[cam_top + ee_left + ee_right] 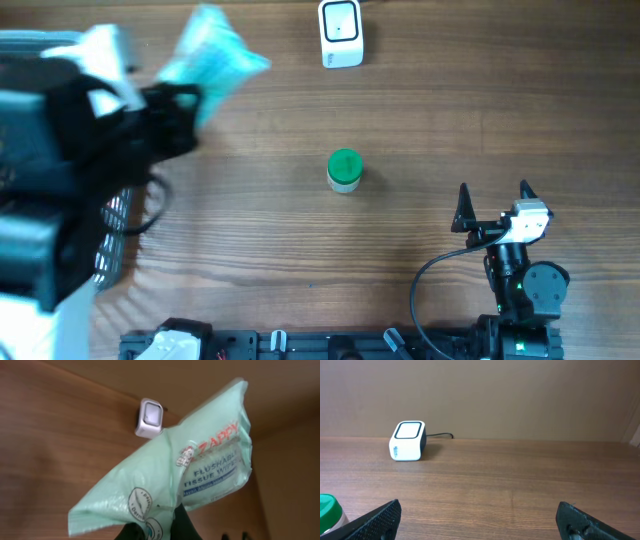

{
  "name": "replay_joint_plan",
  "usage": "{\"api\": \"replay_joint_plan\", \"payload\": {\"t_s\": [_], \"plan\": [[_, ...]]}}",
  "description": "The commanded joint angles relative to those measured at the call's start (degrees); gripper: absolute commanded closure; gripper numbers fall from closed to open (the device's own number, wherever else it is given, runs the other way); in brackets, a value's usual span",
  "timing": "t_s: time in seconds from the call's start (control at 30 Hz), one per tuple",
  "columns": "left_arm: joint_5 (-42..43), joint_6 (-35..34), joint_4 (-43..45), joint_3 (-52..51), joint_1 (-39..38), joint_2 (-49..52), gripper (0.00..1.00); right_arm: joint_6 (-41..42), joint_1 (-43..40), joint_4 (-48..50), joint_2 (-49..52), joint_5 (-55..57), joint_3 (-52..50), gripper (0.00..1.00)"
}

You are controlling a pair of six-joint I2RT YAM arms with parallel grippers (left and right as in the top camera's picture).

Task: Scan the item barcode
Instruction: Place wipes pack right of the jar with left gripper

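Left gripper (pixel 188 103), at the upper left of the overhead frame, with its jaws closed on the lower edge of a pale green wipes pack (pixel 200 470); in the left wrist view the dark fingers (pixel 181 519) pinch the soft wrapper at the bottom centre of the frame, and the pack fans upward and to the right from the grip, lifted clear of the table (pixel 420 110). The printed face of the pack, reading "flushable tissue wipes", is turned toward the wrist camera; no barcode can be made out on the visible side. Beyond the pack, a white barcode scanner (pixel 341 32) with a dark-framed window stands on the table at the top centre of the overhead frame, well apart from the pack. A small jar with a green lid (pixel 345 170) stands upright near the middle of the table, directly below the scanner in the overhead frame. The right gripper (pixel 493 200) rests at the lower right, its jaws spread wide and holding nothing. A plastic basket (pixel 118 235) is partly visible at the left edge, beneath the left arm.
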Motion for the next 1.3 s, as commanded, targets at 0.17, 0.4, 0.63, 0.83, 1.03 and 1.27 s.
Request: {"api": "replay_joint_plan", "payload": {"t_s": [0.17,0.4,0.63,0.83,1.03,1.27], "plan": [[-1.86,1.90,12.70,-14.21,-23.56,16.46,0.96,-0.66,0.17,0.15,0.07,0.96,-0.07,0.00],[-1.88,0.46,25.73,-14.67,-33.73,33.77,0.96,-0.68,0.17,0.15,0.07,0.96,-0.07,0.00],[-6.14,-19.34,33.33,-14.69,-35.26,45.92,0.96,-0.70,0.17,0.15,0.04,0.96,-0.07,0.00],[-6.82,-34.36,33.94,-14.69,-36.57,51.23,0.96,-0.66,0.17,0.15,0.07,0.96,-0.07,0.00],[-6.43,-35.12,33.97,-13.27,-37.33,47.67,0.00,-0.68,0.17,0.15,0.07,0.98,-0.07,0.00],[-7.89,-26.95,32.61,2.67,-32.35,36.79,0.00,-0.68,0.17,0.15,0.07,0.96,-0.07,0.00]]}}
